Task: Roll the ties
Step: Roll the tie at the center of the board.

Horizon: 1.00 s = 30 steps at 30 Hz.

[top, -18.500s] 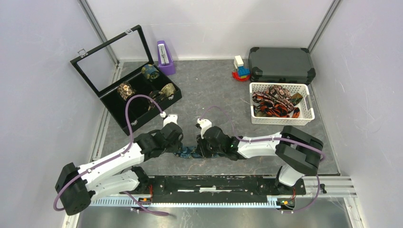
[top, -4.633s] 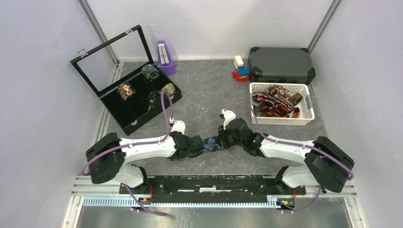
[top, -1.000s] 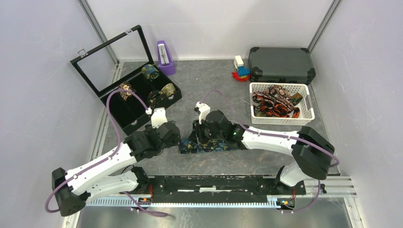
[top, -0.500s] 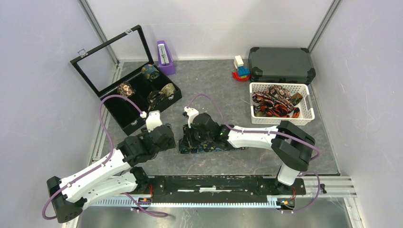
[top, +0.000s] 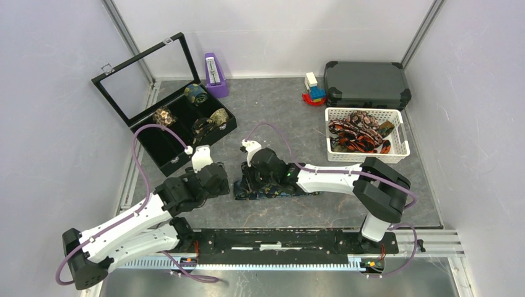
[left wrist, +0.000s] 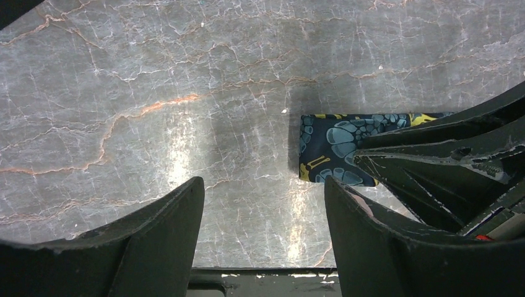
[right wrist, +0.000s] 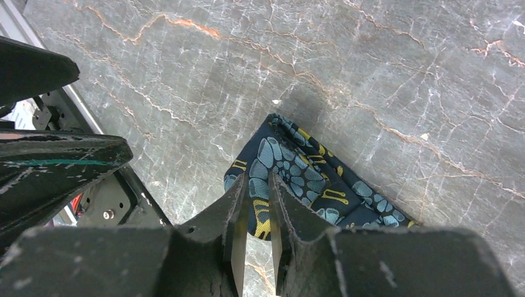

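The left gripper (left wrist: 263, 185) is hanging spread wide and empty just beside the end of the navy paisley tie (left wrist: 331, 142), likely waiting to steady the roll. Its arm is reaching in low from the near left. The tie is lying flat on the marbled table (top: 272, 124) near its middle. The right gripper (right wrist: 255, 201) is hovering just above that same end, probably to begin coiling, with its arm stretching leftward and the wrist tipping down.

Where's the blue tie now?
In the top view, the blue tie lies mid-table, just right of the left gripper; the right gripper hovers over its left end.
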{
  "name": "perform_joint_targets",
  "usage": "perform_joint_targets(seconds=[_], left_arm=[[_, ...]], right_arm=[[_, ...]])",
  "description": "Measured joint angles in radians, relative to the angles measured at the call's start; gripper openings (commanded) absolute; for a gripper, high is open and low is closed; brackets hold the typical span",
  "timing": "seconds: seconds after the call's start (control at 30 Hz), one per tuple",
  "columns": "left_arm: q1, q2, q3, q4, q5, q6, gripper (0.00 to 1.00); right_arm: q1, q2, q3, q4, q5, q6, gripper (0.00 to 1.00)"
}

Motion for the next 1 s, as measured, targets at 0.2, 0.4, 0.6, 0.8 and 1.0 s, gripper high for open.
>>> perform_joint_targets(seconds=[0.2, 0.4, 0.6, 0.8, 1.0], left_arm=[[0.0, 0.004, -0.009, 0.013, 0.016, 0.015, 0.77], [0.0, 0.004, -0.029, 0.055, 0.053, 0.041, 0.77], [0.0, 0.005, -0.048, 0.116, 0.094, 0.062, 0.77], [0.0, 0.01, -0.124, 0.236, 0.17, 0.073, 0.77], [0.0, 0.042, -0.22, 0.398, 0.269, 0.074, 0.78]], right_arm=[[-0.005, -0.002, -0.019, 0.001, 0.014, -0.005, 0.23], [-0.009, -0.016, -0.056, 0.002, 0.018, -0.011, 0.23], [-0.013, -0.026, -0.079, 0.009, 0.018, -0.012, 0.23], [-0.02, -0.037, -0.111, 0.024, 0.018, -0.012, 0.22], [-0.033, -0.048, -0.145, 0.049, 0.017, -0.011, 0.21]])
